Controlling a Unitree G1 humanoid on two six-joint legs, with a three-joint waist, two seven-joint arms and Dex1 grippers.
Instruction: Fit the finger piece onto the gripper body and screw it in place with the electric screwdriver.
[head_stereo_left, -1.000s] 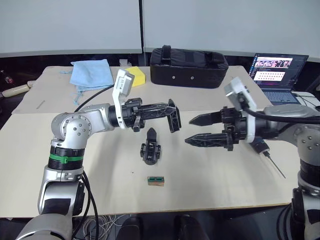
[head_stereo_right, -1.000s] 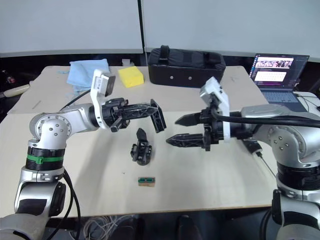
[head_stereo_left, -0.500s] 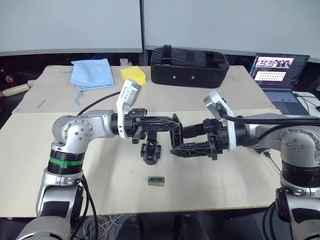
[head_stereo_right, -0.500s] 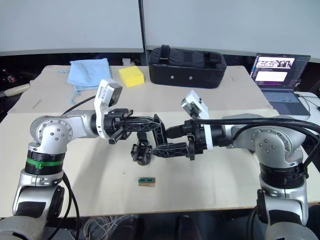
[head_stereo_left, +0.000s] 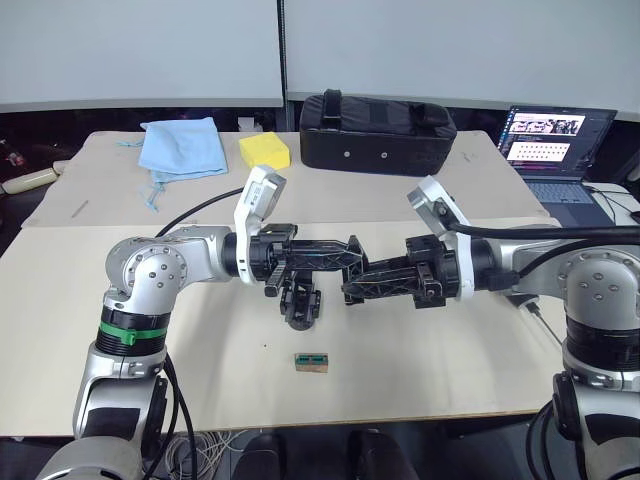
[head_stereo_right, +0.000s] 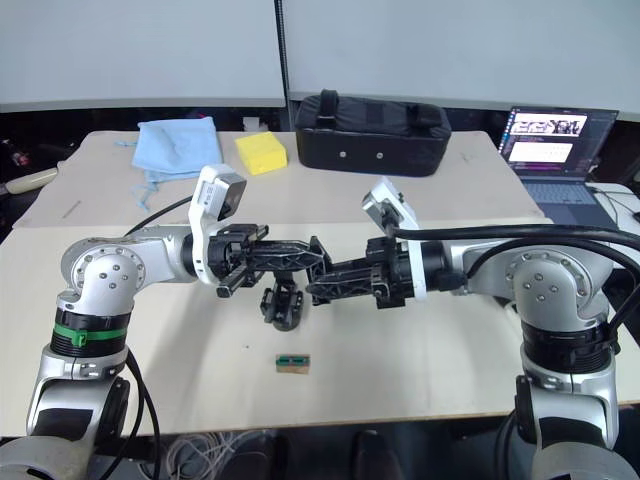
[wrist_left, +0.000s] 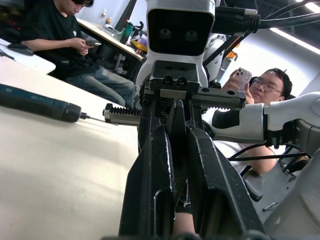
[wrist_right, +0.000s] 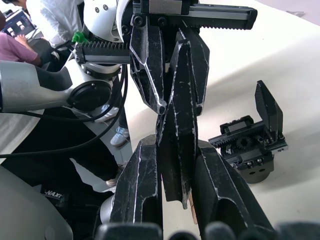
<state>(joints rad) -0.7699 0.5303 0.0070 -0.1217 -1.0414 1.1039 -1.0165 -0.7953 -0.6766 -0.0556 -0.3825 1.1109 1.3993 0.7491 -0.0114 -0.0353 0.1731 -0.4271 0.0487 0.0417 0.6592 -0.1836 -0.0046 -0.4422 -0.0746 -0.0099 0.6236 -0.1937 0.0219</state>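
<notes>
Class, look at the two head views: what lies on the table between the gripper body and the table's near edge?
In the left eye view, a tiny brown-and-green box lies on the table between the gripper body and the near edge; otherwise that stretch is bare.

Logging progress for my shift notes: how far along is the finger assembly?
Done: one finger is fitted. In hand: the small black tapered finger piece is clamped in mid-air by both the left claw and the right claw, apparently a handover. Left: seating it on the black blocky gripper body on the table, then driving the screw with the dark pen-style electric screwdriver, which lies untouched.
</notes>
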